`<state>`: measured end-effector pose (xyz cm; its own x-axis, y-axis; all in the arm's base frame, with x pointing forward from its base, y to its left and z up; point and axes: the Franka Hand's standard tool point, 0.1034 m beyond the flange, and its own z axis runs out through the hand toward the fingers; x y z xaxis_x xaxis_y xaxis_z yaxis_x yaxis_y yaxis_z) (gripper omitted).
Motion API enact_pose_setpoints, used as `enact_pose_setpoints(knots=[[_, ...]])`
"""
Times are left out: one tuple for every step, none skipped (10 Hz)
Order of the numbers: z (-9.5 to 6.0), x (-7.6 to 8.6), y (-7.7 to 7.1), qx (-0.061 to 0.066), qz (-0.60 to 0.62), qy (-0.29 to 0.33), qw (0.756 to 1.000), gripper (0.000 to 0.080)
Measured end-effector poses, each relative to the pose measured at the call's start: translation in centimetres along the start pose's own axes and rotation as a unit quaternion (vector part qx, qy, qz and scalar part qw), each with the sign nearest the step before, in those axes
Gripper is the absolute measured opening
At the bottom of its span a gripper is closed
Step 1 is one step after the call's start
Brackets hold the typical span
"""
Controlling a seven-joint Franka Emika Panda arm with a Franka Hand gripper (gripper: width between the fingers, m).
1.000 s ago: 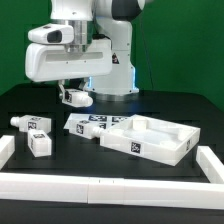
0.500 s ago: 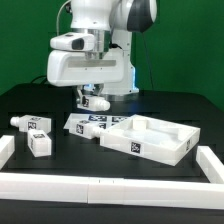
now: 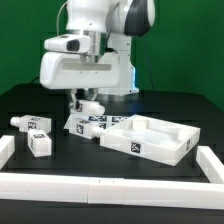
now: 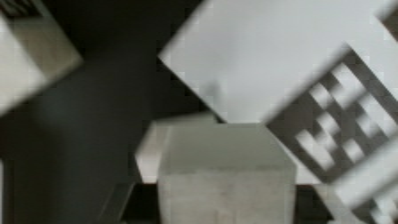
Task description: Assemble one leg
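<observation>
My gripper hangs low over the table, just behind the left end of the white tray-shaped tabletop in the exterior view. It is shut on a short white leg. In the wrist view that leg fills the space between the jaws. Behind it there is a white part with a black-and-white tag. Two other legs lie loose at the exterior view's left, one further back and one nearer the front.
More tagged white parts lie right under the gripper, against the tabletop's left end. A low white border runs along the front and sides of the black table. The robot base stands behind.
The arm has carried the held leg a little toward the exterior view's right. In the last half second it sank slightly toward the parts by the tabletop.
</observation>
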<state>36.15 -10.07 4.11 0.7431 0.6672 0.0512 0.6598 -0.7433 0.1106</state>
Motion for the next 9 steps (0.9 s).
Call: enact_pose_setpoints(knots=[[0.4, -1.4, 0.7, 0.003, 0.004, -0.006, 1.0, 0.0285], [0.0, -2.8, 2.2, 0.001, 0.01, -0.009, 1.0, 0.0285], [0.1, -4.7, 3.4, -0.002, 0.024, -0.015, 1.0, 0.0285], [0.3, -6.0, 3.9, -0.002, 0.035, -0.019, 0.999, 0.0285], [0.3, -7.0, 4.5, -0.004, 0.045, -0.021, 0.999, 0.0285], [0.2, -7.4, 4.9, -0.006, 0.052, -0.022, 0.998, 0.0285], [0.2, -7.4, 5.0, -0.006, 0.053, -0.022, 0.998, 0.0285], [0.3, -7.3, 5.0, -0.006, 0.053, -0.022, 0.998, 0.0285], [0.3, -7.3, 5.0, -0.006, 0.053, -0.022, 0.998, 0.0285]])
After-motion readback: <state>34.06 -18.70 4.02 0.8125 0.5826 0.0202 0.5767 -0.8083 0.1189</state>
